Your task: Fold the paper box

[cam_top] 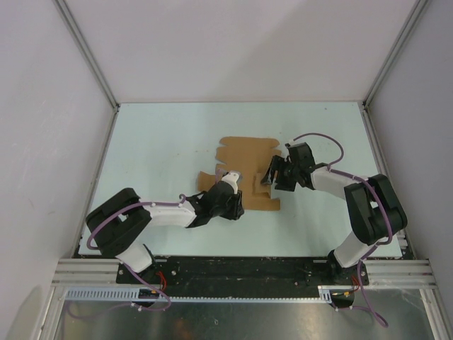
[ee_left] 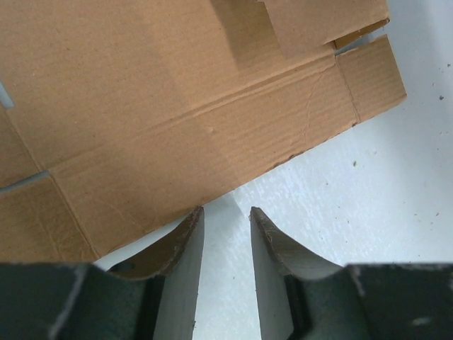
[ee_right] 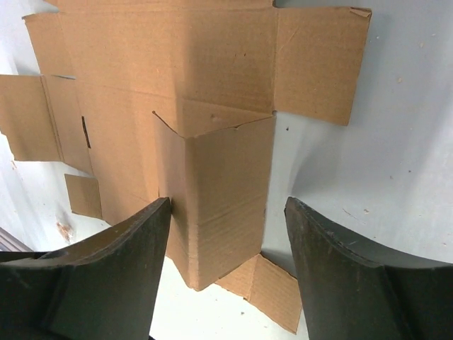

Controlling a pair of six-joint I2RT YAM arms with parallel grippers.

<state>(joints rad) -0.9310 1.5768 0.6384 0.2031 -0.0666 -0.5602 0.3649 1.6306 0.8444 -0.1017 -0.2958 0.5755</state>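
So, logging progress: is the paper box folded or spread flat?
Mostly spread: the paper box lies flat, one panel raised along a crease.

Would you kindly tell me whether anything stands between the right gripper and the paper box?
Nothing visible does: the open right gripper is right at the paper box, whose raised panel shows in the gap between its jaws.

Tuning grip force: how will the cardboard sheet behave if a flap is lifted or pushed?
The paper box probably bends at its creases rather than lifting whole: one panel already stands up. Thin, flat, likely light, so a push may slide it across the smooth table.
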